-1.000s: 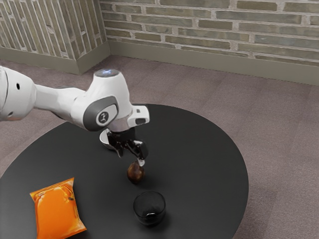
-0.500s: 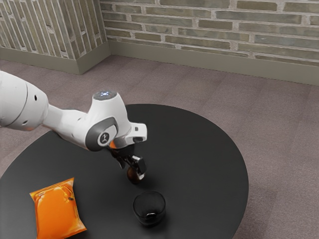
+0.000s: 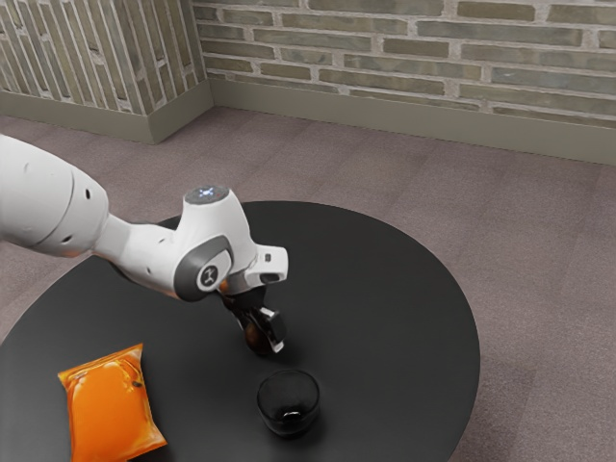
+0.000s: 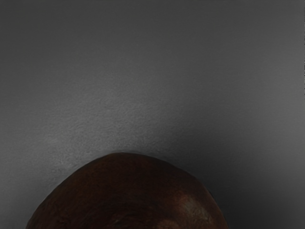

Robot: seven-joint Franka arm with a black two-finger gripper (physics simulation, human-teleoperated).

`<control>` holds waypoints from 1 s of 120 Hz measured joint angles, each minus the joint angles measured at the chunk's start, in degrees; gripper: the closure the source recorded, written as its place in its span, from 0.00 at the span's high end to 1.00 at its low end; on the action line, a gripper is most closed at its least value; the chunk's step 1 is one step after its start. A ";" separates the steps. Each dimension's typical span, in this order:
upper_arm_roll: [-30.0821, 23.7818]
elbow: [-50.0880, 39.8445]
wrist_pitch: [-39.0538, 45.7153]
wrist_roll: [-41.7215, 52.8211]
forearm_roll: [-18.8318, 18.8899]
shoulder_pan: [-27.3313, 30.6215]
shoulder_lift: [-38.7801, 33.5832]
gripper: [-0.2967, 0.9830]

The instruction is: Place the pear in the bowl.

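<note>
"Exterior view: progress?"

"The black gripper has reached the glossy brown pear; hold and opening, can't tell. It's outside the shiny black rounded bowl. Lifting, carrying, releasing remain."

"Wrist view: its pointing?"

"Rounded flank shows; stem direction, long axis unclear."

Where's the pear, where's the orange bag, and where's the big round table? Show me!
Pear (image 4: 126, 191): wrist view, on its brown, rounded side.
Orange bag (image 3: 109, 406): exterior view, on the middle of its upper face.
Table (image 3: 395, 318): exterior view, on a bare part of its black top.
</note>
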 joint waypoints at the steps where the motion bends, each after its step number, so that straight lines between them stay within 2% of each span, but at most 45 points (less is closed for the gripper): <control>1: 0.00 0.00 0.03 0.05 -0.03 0.00 0.03 0.77; 34: 0.43 0.49 1.29 1.31 -0.32 0.05 1.17 0.76; 72: 0.44 1.22 2.42 2.21 -0.62 -0.03 2.20 0.60; 92: 0.45 1.20 2.33 2.28 -0.50 -0.05 1.25 0.56; 108: 1.10 2.18 -0.57 2.26 -0.28 -0.04 -1.86 0.55; 120: 4.39 6.96 -5.38 2.83 -0.02 -0.03 -2.38 0.56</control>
